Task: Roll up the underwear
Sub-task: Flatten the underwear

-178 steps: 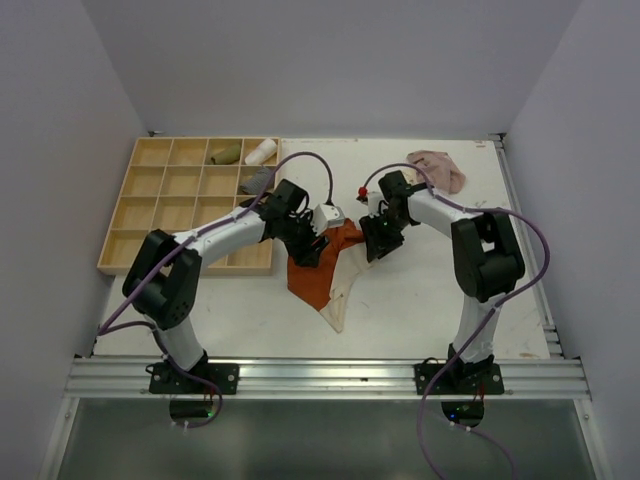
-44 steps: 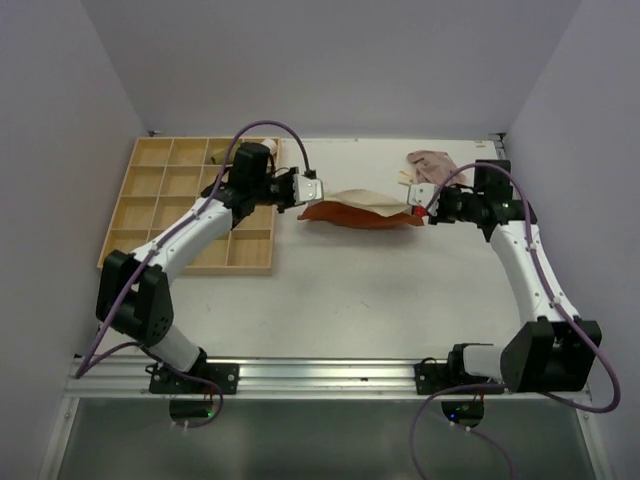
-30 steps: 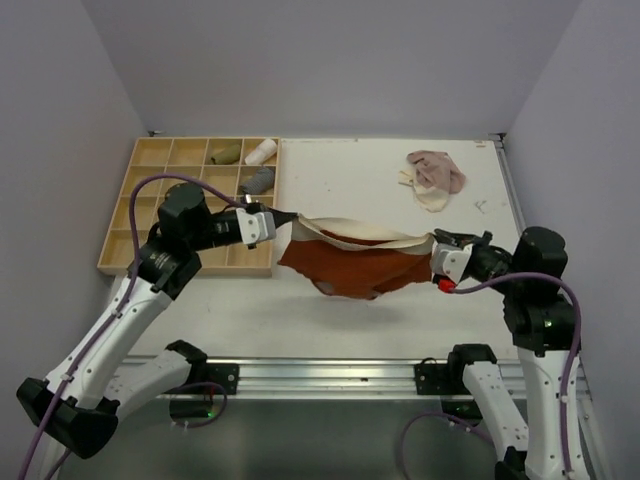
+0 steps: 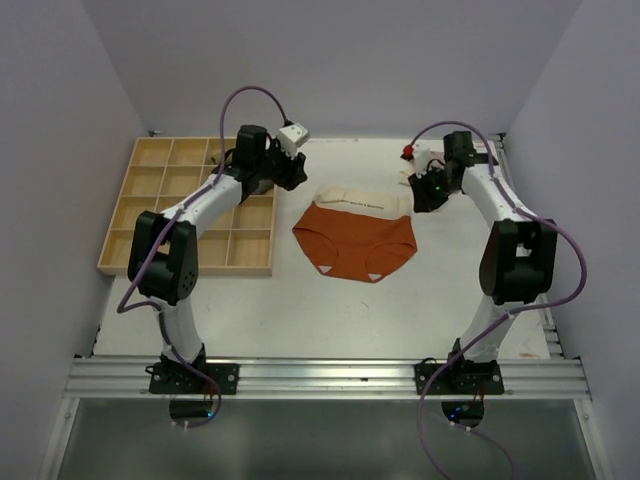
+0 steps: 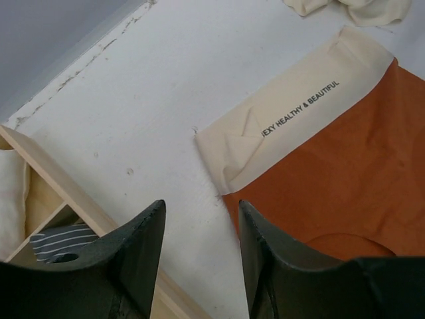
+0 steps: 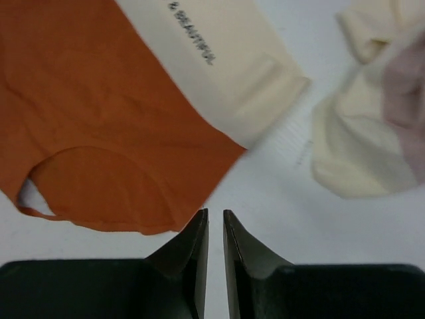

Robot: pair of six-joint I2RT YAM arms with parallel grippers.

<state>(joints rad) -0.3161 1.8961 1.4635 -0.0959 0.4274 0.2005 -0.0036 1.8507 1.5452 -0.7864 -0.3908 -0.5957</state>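
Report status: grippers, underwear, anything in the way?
Left gripper open, empty. Right gripper barely ajar, empty. Orange underwear spread flat, not rolled. Pale underwear bunched close by its waistband corner.

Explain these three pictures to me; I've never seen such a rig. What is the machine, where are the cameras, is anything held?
Two robot arms stand bolted at the near edge of a white table, each ending in a two-finger gripper. The wide picture looks down from above and behind; the other two come from cameras on the wrists. The rust-orange underwear lies spread flat mid-table, a pale crumpled garment toward the far right, a wooden tray to the left. The left gripper is open, the right gripper barely open; both hold nothing.
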